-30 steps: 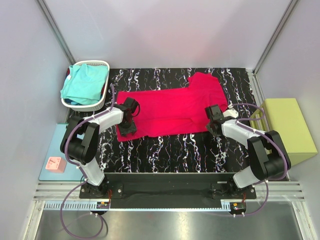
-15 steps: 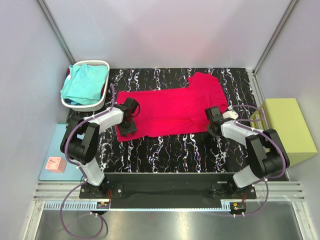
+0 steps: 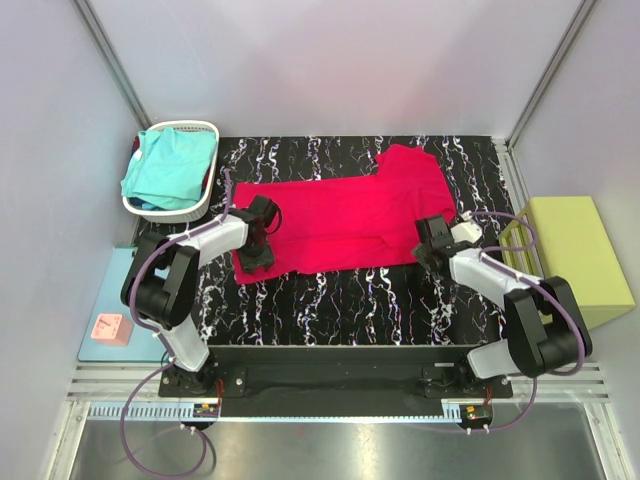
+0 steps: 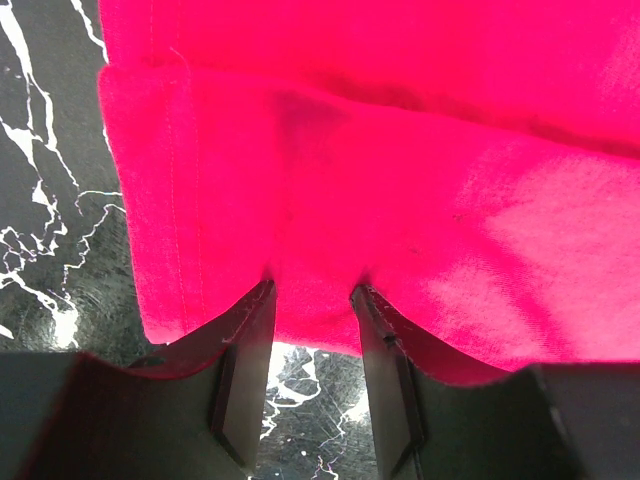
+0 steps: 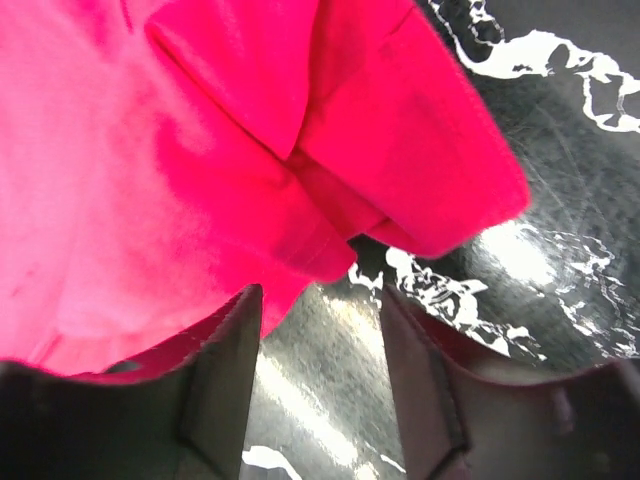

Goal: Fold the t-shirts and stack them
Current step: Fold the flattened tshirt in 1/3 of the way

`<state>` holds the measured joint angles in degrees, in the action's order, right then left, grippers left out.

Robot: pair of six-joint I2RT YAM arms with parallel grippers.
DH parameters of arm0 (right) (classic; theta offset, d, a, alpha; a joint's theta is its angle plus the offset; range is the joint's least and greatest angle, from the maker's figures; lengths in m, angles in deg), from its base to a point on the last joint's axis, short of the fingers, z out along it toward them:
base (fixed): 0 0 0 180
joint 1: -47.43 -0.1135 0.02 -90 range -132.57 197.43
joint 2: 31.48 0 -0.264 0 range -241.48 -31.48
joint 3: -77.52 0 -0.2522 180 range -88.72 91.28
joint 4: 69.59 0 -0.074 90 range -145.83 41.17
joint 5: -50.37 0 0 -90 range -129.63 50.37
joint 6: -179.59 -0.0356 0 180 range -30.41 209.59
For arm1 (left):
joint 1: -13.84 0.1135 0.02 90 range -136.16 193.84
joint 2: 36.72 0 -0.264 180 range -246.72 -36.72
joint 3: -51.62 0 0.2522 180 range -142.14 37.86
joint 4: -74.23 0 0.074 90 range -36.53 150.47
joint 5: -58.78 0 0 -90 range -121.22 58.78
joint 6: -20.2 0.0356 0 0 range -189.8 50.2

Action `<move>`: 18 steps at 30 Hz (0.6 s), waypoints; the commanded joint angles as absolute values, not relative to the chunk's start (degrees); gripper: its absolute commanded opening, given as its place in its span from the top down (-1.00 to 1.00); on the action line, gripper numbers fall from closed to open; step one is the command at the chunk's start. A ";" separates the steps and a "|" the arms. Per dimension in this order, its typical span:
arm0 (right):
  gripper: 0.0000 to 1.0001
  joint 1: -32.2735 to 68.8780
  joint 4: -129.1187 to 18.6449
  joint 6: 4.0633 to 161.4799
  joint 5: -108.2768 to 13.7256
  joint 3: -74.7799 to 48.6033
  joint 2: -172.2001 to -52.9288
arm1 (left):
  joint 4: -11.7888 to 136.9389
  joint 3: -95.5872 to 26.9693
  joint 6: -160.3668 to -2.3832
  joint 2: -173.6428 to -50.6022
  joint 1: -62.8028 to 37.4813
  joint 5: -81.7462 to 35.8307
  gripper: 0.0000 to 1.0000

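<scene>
**Overhead and wrist views.** The black marbled table (image 3: 350, 295) is shown from above, with both arms reaching onto it. The crimson t-shirt (image 3: 345, 215) is spread flat on the table between the two grippers, its length running from one to the other. One sleeve is extended beyond the right gripper (image 5: 320, 295), on its far side. The yellow-green block (image 3: 575, 255) is seen off the table, outboard of the right arm. The turquoise t-shirt (image 3: 168, 168) is heaped in a white basket (image 3: 186, 124), well beyond and outboard of the left gripper (image 4: 312, 295) and apart from the crimson one. The left gripper is set at the near left corner of the crimson t-shirt. Its jaws are drawn narrow on the hem, the cloth lies flat between the fingertips (image 4: 245, 360), and the rest of the shirt lies ahead of them. The right gripper is held with its jaws apart and nothing between them. Bare table is seen in the gap, and the shirt's folded edge lies just ahead of the tips, overlapping the finger on the left of that view.
</scene>
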<state>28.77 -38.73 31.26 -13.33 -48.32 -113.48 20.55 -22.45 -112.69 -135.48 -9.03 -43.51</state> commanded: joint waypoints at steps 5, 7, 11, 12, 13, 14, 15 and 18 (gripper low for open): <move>-0.28 29.15 -38.34 31.93 -9.31 -50.58 -106.80 | 20.75 -22.70 -112.69 -135.15 -10.42 -43.35 0.14; -0.28 29.23 -38.34 32.28 -8.70 -50.32 -107.42 | 20.74 -22.78 -112.69 -135.15 -10.59 -43.35 0.14; -0.25 29.50 -38.87 32.63 -7.99 -50.23 -109.08 | 20.74 -22.61 -112.69 -134.54 -10.68 -43.52 0.14; -0.24 29.59 -39.48 32.81 -7.91 -50.23 -109.44 | 20.74 -22.43 -112.60 -134.45 -10.68 -43.44 0.14; -0.23 29.59 -39.75 33.16 -7.82 -50.14 -109.96 | 20.66 -22.43 -112.60 -134.28 -10.68 -43.52 0.14; -0.22 29.67 -40.10 33.42 -7.73 -50.05 -110.75 | 20.66 -22.26 -112.51 -134.19 -10.68 -43.52 0.14; -0.22 29.76 -40.45 33.42 -7.47 -49.96 -111.20 | 20.66 -22.26 -112.42 -134.10 -10.68 -43.61 0.14; -0.21 30.29 -41.67 33.60 -7.46 -49.88 -112.52 | 20.66 -21.82 -112.51 -134.01 -10.68 -43.44 0.14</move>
<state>29.47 -38.86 32.86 -10.38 -50.29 -111.12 20.48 -22.45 -112.71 -135.48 -10.35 -43.51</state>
